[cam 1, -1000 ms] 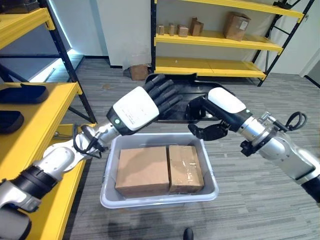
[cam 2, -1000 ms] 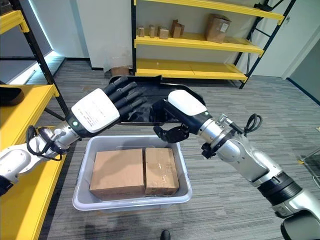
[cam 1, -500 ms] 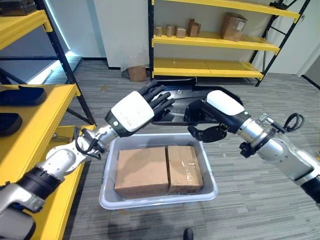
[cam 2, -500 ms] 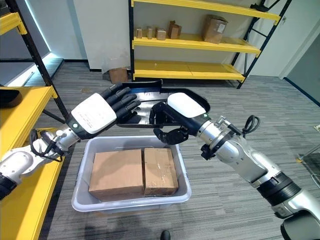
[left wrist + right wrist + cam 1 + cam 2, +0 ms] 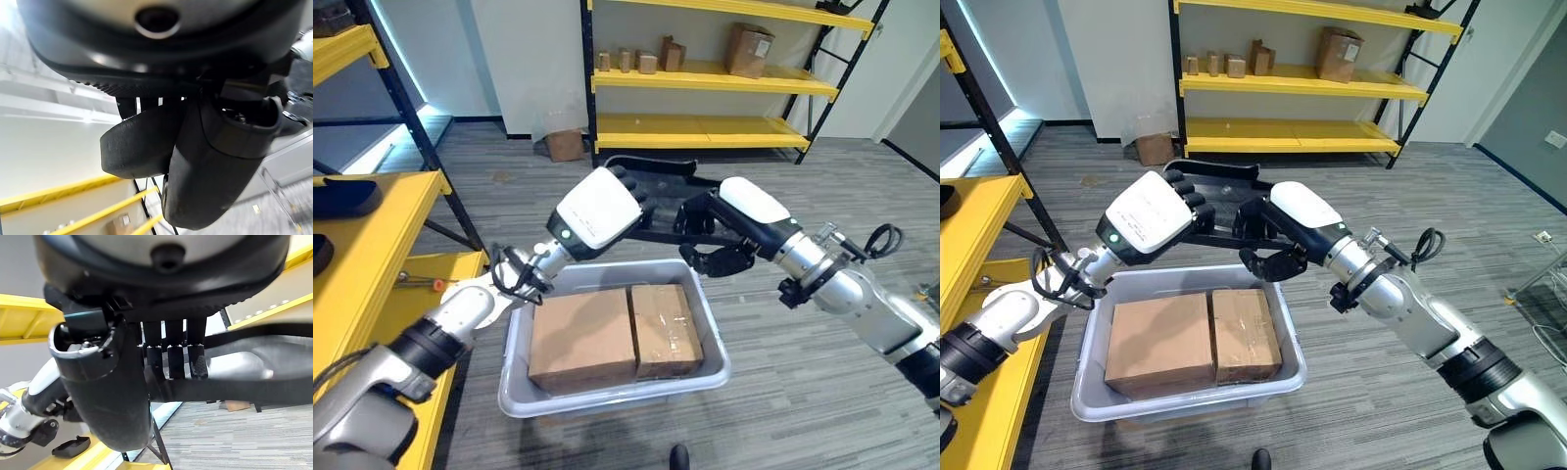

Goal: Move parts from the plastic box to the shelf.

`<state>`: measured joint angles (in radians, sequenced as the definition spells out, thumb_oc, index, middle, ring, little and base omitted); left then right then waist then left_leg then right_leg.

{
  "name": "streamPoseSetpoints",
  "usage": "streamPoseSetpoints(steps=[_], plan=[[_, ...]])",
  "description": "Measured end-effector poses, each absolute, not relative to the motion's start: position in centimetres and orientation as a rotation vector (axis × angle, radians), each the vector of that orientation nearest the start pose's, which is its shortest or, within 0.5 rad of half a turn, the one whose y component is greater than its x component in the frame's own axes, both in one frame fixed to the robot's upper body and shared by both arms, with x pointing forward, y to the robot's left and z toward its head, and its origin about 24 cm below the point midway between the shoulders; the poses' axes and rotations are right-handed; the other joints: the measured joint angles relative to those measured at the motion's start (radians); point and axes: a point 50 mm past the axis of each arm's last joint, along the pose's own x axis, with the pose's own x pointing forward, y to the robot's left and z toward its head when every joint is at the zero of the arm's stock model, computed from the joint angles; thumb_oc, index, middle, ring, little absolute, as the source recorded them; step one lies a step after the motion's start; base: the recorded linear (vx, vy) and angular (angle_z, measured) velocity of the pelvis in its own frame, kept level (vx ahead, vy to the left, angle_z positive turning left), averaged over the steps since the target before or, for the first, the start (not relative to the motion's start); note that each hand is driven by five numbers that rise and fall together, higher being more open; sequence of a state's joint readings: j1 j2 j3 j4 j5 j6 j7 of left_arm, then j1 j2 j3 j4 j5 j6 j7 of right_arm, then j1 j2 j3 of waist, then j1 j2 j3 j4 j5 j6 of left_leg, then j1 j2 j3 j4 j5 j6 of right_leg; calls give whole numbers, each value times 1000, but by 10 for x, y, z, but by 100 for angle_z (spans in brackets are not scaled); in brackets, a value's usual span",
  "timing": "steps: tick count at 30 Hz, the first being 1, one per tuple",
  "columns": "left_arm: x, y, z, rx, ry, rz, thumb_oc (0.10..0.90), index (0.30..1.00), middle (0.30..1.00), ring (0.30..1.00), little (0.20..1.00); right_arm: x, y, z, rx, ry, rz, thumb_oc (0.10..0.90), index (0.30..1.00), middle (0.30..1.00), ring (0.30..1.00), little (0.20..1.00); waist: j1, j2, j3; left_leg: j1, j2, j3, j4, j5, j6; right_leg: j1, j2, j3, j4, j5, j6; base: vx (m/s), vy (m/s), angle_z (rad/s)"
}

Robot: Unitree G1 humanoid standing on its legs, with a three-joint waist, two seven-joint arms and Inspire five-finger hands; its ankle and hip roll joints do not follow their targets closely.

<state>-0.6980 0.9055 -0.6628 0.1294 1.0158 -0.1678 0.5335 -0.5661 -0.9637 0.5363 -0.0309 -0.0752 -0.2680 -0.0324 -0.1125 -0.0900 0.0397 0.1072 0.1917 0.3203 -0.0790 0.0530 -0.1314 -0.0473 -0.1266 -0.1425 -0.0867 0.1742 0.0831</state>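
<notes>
Your grey plastic box sat nearest on the floor, with two cardboard boxes inside. Above its far rim, your right hand clasped the black part while your left hand was closing on its other end. Yellow shelves stood beyond.

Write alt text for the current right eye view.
The robot's right hand holds, and its left hand is closing on, a flat black part in the air above a grey plastic box on the floor. Two cardboard boxes lie side by side inside the box, with yellow shelving behind.
</notes>
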Motion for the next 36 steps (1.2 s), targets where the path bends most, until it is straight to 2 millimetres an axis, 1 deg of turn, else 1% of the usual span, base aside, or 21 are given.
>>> streamPoseSetpoints(steps=[2,6,12,16,17,18,19,22,23,25,27,30,31,32,34,36], plan=[[315,155,182,1813,-1115,-98,400,300,300,300,300,298,-164,187,-1061,-608,491,400,300,300,300,300,-9,0,-1,0,0,0,0,0,0,0,1,1,0,0,0,0,0,0],[314,153,188,1768,-1122,-64,400,300,300,300,300,298,-162,187,-1053,-610,492,400,300,300,300,300,-12,0,-1,0,0,1,0,0,0,0,0,2,0,0,0,0,0,0],[314,154,192,1765,-1128,-43,400,300,300,300,300,297,-162,188,-1032,-614,489,400,300,300,300,300,-6,0,-1,0,0,0,0,-1,0,0,1,2,0,-1,1,0,0,0],[310,159,192,1743,-1116,-16,400,300,300,300,300,296,-159,189,-1019,-629,491,400,300,300,300,300,-8,0,-1,-1,0,1,0,-1,0,-1,1,3,0,-1,1,0,0,0],[309,160,192,1737,-1113,-7,400,300,300,300,300,296,-158,190,-1014,-635,493,529,481,481,481,481,-8,0,-1,-1,0,1,0,-2,0,-1,1,3,0,-1,1,0,0,0],[306,163,191,1728,-1105,7,400,300,300,300,300,296,-156,190,-1003,-644,495,841,918,918,918,918,-9,0,-1,0,0,2,0,-2,2,-2,1,3,0,-1,1,0,0,0],[304,167,190,1717,-1091,21,400,300,300,300,300,296,-154,190,-984,-654,493,900,1000,1000,1000,1000,-10,0,-1,0,0,2,0,-2,2,-2,1,3,0,-1,1,0,0,0],[299,175,188,1695,-1063,47,400,300,300,300,300,293,-152,191,-907,-672,466,900,1000,1000,1000,1000,-2,0,0,0,0,2,0,-3,2,-2,1,3,0,-1,1,0,0,0],[295,180,185,1665,-1036,58,400,300,300,300,300,287,-151,193,-840,-699,448,900,1000,1000,1000,1000,3,0,0,0,0,2,0,-3,3,-2,1,3,0,-2,1,0,0,0],[289,190,178,1650,-993,67,400,300,300,300,300,282,-153,193,-746,-722,408,900,1000,1000,1000,1000,6,1,0,0,0,2,0,-4,4,-2,0,3,0,-2,2,0,0,0],[283,202,166,1657,-920,72,400,300,300,300,300,279,-161,192,-663,-714,345,900,1000,1000,1000,1000,7,2,1,-1,-1,2,0,-4,5,-2,-2,2,-1,-3,2,0,0,0],[268,231,141,1644,-738,97,400,300,300,300,300,270,-178,183,-553,-671,259,900,1000,1000,1000,1000,7,11,2,-1,-2,2,-1,-5,7,-3,-4,2,-3,-7,5,0,0,0],[263,242,134,1650,-660,111,400,300,300,300,300,270,-183,180,-542,-646,236,900,1000,1000,1000,1000,9,19,3,-1,-3,2,-1,-6,8,-3,-4,1,-6,-10,9,-8,-35,1],[254,254,127,1617,-597,142,400,300,300,300,300,263,-182,175,-437,-637,223,900,1000,1000,1000,1000,6,32,2,-2,-2,3,-1,-8,9,-4,-5,1,-8,-14,9,-6,-32,0],[248,259,118,1575,-539,172,400,300,300,300,300,257,-182,171,-377,-625,222,900,1000,1000,1000,1000,9,54,3,-2,-5,3,-1,-14,15,-4,-7,1,-8,-15,9,0,0,0],[243,266,115,1546,-497,199,400,300,300,300,300,254,-186,164,-322,-592,217,900,1000,1000,1000,1000,9,67,3,-2,-3,2,-1,-14,16,-3,-6,-1,-8,-16,13,-10,-20,1]])
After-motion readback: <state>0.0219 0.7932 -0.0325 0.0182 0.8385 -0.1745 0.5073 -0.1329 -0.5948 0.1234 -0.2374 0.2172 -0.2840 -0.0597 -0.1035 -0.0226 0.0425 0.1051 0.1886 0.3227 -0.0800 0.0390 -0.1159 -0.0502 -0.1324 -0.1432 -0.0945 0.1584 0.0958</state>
